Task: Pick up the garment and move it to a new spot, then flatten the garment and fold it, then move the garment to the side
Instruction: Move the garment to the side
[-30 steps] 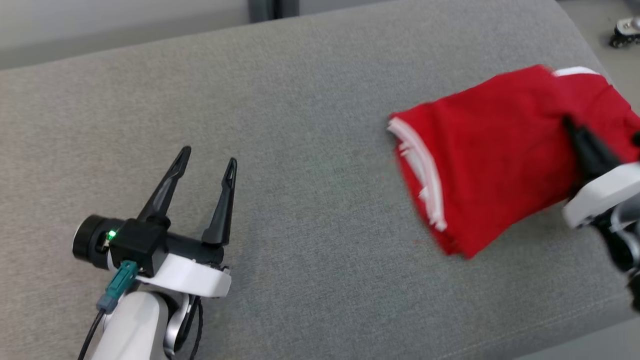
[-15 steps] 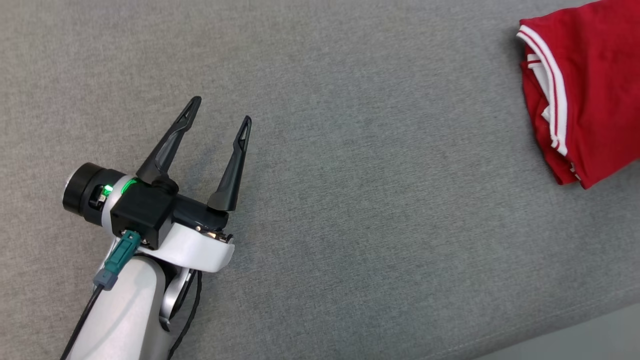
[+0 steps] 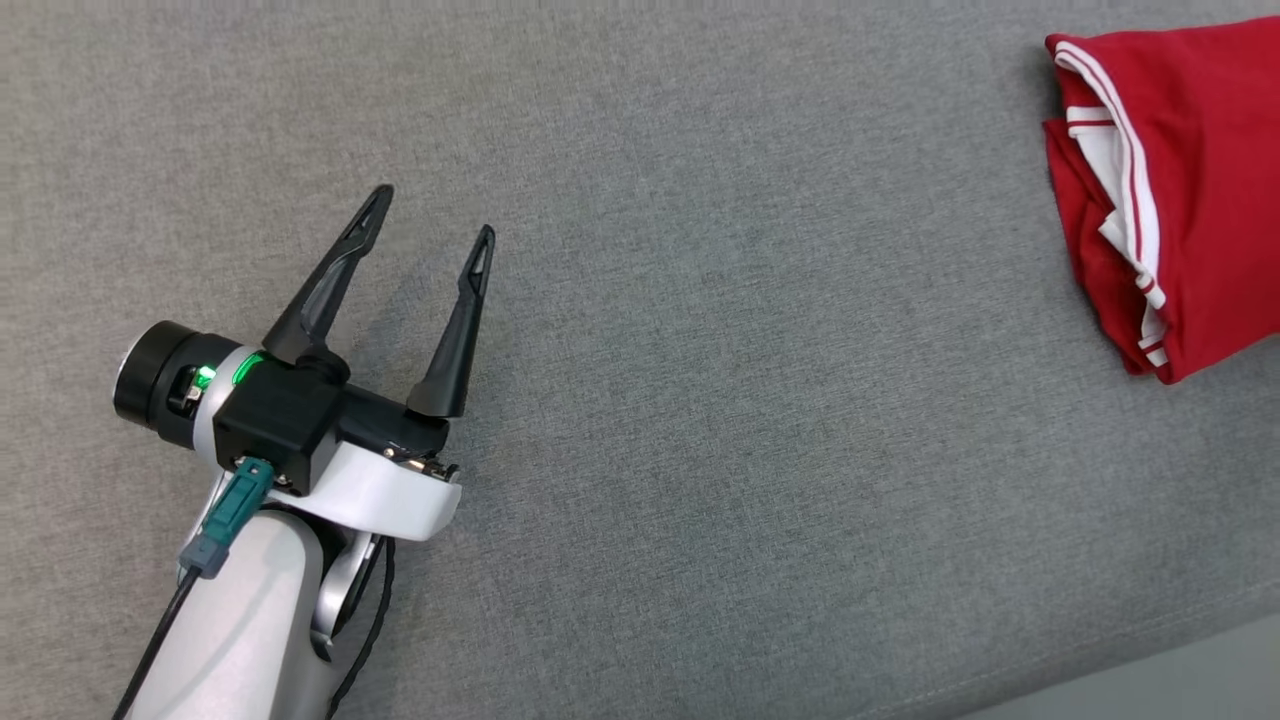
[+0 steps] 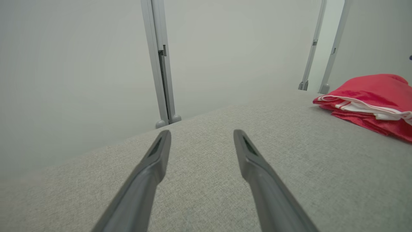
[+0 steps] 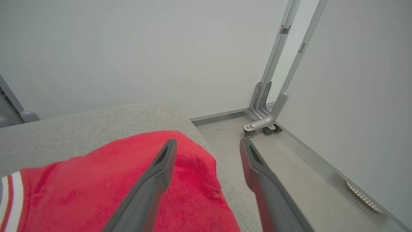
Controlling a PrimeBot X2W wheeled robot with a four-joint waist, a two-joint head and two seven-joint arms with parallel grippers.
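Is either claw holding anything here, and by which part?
Nothing is held. Both the left claw and the right claw stand open; the folded red garment lies free.

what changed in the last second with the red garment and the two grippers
The right gripper let go of the folded red garment: it was clamped on it, now its jaws are open above it. The head camera also shifted. The left gripper stayed open over the grey cushion.
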